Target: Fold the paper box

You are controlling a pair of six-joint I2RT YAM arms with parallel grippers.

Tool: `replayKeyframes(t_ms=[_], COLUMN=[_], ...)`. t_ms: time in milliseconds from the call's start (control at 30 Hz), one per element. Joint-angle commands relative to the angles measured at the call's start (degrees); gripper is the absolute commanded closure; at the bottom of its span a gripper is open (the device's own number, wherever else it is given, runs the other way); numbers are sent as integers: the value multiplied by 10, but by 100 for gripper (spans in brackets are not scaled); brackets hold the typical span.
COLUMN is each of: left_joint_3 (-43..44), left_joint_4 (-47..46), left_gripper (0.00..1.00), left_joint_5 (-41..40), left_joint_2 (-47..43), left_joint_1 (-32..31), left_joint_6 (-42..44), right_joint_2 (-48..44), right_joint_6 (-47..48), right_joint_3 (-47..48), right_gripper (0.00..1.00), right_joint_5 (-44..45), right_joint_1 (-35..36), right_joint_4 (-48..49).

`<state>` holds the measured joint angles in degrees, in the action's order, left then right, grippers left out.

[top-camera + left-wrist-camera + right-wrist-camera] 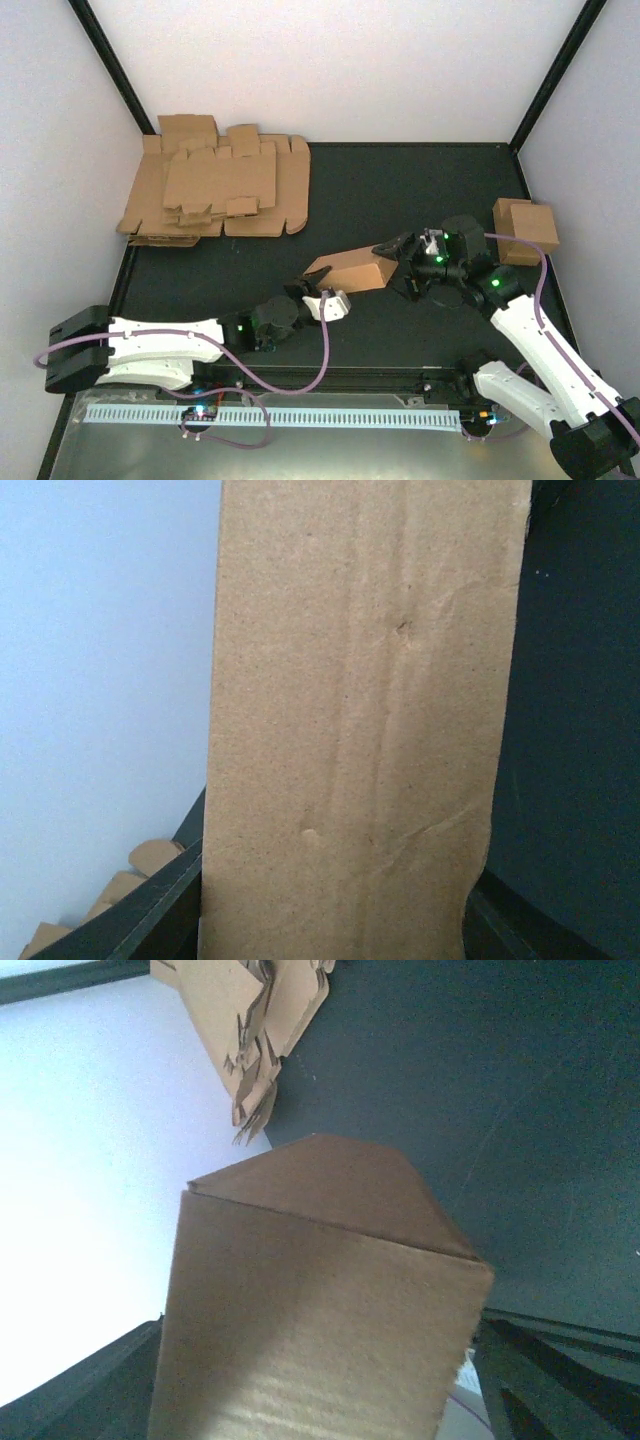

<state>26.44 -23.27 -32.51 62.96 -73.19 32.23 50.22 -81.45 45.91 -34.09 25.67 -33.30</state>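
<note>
- A white slotted strip (270,415) runs along the table edge, nearer the camera than the paper box (350,270), with both arm bases at its ends.
- The left gripper (318,295) sits at the near-left end of the paper box. In the left wrist view the cardboard panel (360,730) fills the whole gap between its dark fingers (170,925), so the jaws pinch the box.
- The paper box is held in the air above the middle of the black mat (400,190). It is folded into a long closed shape and tilted, with its left end lower in the top view, spanning from one gripper to the other.
- The right gripper (395,250) is at the far-right end of the box. In the right wrist view its fingers (530,1380) stand on either side of the box (320,1330), which ends in an angular peak. I cannot tell whether the pads press the cardboard.
- A second folded box (525,230) sits right of the paper box, at the mat's right edge, well apart.
- A pile of flat blanks (215,190) lies far-left of the paper box, in the mat's back corner.
</note>
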Motion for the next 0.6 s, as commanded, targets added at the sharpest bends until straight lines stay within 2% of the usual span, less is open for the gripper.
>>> replayKeyframes(t_ms=[0,233,300,333,400,433,567], left_joint_3=[-9,-14,-17,-17,-16,-16,-10], left_joint_4=[-96,-111,-121,-123,-123,-116,-41], left_gripper=[47,41,33,24,6,2,1], left_joint_5=[-24,-42,-42,-43,-42,-41,16], left_joint_2=[6,23,22,21,18,12,-46], left_joint_1=[-7,-7,-8,-8,-9,-9,-9], left_joint_6=[40,49,47,45,33,22,-50], right_joint_2=[-8,-19,-20,-21,-23,-24,-27], right_joint_6=[-28,-35,-35,-34,-28,-25,-1], right_joint_3=[-1,1,-1,-2,-1,-1,1], right_gripper=[19,46,56,59,61,61,61], right_joint_5=[-28,-20,-20,-18,-4,7,90], right_joint_1=[-2,-2,-2,-2,-2,-2,-9], right_joint_4=[-16,-18,-17,-17,-18,-18,-20])
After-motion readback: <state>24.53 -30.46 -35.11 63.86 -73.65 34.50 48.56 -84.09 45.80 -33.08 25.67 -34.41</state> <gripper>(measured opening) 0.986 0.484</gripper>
